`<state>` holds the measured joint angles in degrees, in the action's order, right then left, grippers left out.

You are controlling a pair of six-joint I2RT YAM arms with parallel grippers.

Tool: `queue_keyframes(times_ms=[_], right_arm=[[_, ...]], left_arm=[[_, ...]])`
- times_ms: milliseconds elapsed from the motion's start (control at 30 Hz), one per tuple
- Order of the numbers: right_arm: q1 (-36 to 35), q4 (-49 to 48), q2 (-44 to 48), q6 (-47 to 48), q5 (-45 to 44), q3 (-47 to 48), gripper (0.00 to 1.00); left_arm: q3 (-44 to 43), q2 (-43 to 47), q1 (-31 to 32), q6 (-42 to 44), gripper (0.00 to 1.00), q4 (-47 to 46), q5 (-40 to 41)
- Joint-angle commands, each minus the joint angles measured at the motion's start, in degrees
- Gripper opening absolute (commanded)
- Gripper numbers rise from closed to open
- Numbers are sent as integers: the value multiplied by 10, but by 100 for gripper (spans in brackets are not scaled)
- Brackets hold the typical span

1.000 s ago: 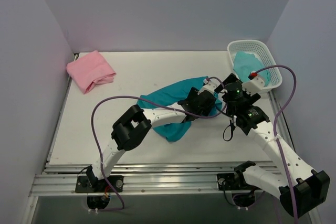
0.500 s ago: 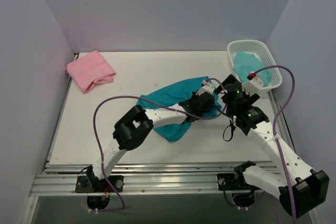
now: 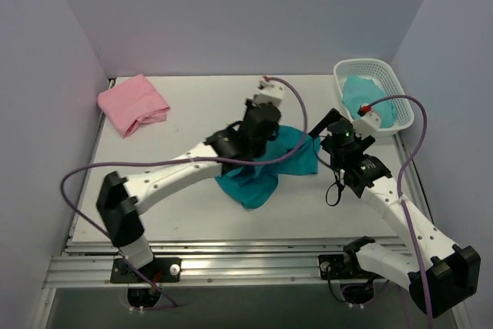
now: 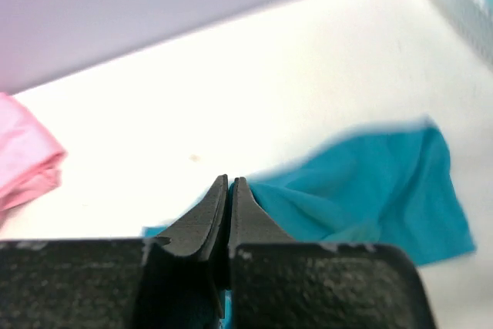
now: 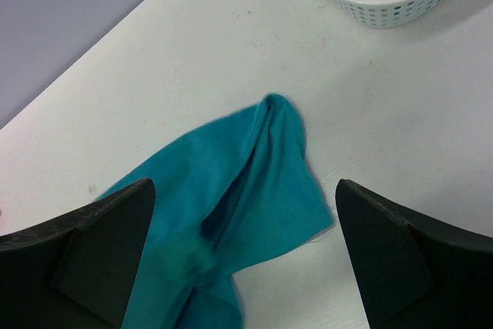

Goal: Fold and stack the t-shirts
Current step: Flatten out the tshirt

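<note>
The teal t-shirt point(image 3: 289, 153) lies crumpled at mid-table, its right end flat on the white surface. My left gripper point(image 3: 235, 146) is shut on a fold of it; in the left wrist view the fingertips point(image 4: 229, 184) meet with teal cloth point(image 4: 370, 190) pinched at the tip. My right gripper point(image 3: 323, 138) hovers open over the shirt's right end, and the cloth point(image 5: 231, 198) shows between the wide black fingers point(image 5: 108, 252). The pink t-shirt point(image 3: 132, 103) sits folded at the back left corner and appears at the left edge of the left wrist view point(image 4: 23, 159).
A white perforated basket point(image 3: 385, 67) stands at the back right with light teal cloth point(image 3: 360, 98) inside; its rim point(image 5: 400, 7) also appears in the right wrist view. Purple cables loop off both arms. Walls close in the table on three sides.
The left gripper closed on the teal shirt, then swung left and toward the back, dragging the cloth with it; the left arm straightened. The right gripper stayed almost still and open.
</note>
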<state>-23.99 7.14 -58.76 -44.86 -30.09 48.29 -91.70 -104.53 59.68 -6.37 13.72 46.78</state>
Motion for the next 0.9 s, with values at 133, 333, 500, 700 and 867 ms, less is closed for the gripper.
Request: queue_keyframes(times_ms=[133, 333, 500, 700, 867], right_arm=[[-1, -20, -5, 10, 32, -5, 100], [-23, -48, -26, 14, 79, -7, 100], [-91, -43, -38, 16, 46, 0, 100], [-130, -31, -49, -12, 56, -7, 100], [-156, -5, -18, -50, 15, -65, 100]], left_arm=[[94, 259, -115, 11, 2, 4, 61], [172, 296, -156, -49, 2, 28, 60], [217, 307, -167, -91, 2, 31, 57], [241, 308, -176, -115, 2, 30, 45], [248, 311, -178, -115, 2, 26, 41]])
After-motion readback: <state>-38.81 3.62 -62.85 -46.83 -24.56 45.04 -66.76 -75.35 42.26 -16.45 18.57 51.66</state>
